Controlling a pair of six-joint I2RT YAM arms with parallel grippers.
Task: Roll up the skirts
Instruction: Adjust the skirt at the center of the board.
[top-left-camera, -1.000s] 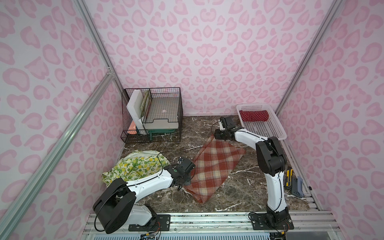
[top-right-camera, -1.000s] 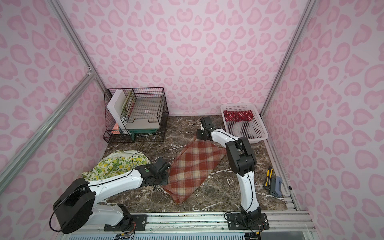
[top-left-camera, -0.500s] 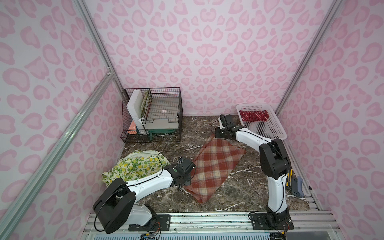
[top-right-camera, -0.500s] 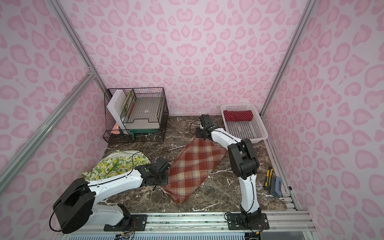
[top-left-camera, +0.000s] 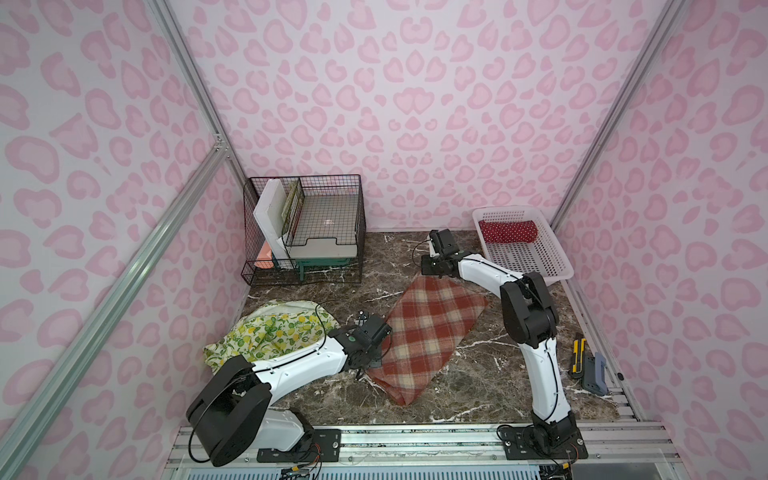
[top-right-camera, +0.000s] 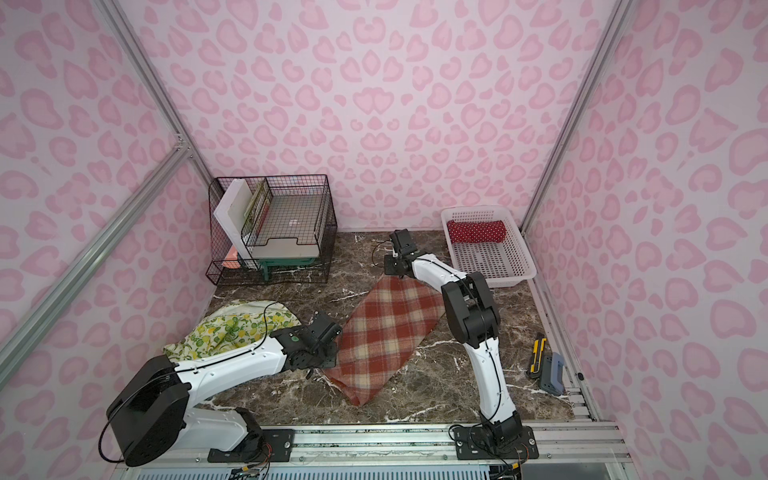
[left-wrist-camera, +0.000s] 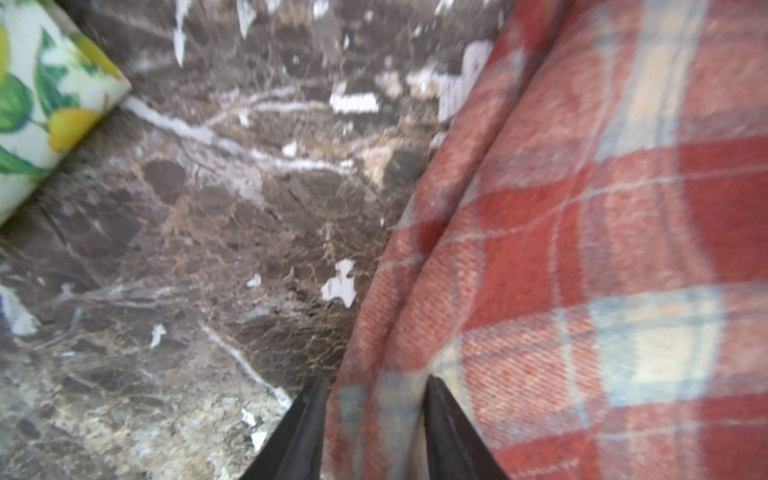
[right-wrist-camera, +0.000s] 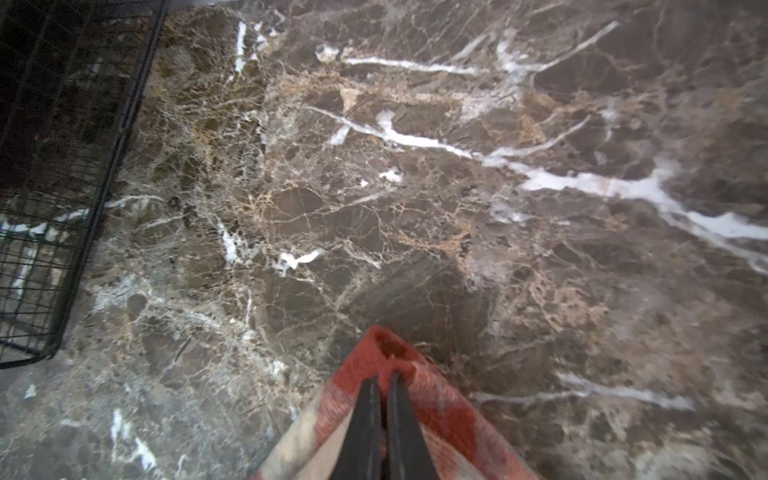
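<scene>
- Showing, in both top views, the plaid skirt (top-left-camera: 428, 336) spread flat and slantwise on the marble table (top-left-camera: 478, 382) between the two arms. The left gripper (top-left-camera: 372, 365) sits at its near side edge and the right gripper (top-left-camera: 430, 274) at its far corner.
- Both top views, surroundings: the polka-dot skirt (top-right-camera: 476, 231), rolled, lies at the far end of the white basket (top-right-camera: 515, 280). The lemon skirt (top-right-camera: 232, 332) is heaped, unrolled, beside the left arm and in front of the wire rack (top-right-camera: 274, 232).
- Left wrist view: the fingers (left-wrist-camera: 305, 432) stand moderately apart. A raised fold of the plaid skirt's edge fills the gap between them.
- Right wrist view: the fingers (right-wrist-camera: 363, 428) are nearly together, pinching the plaid skirt's red corner, which bunches around them over the marble.
</scene>
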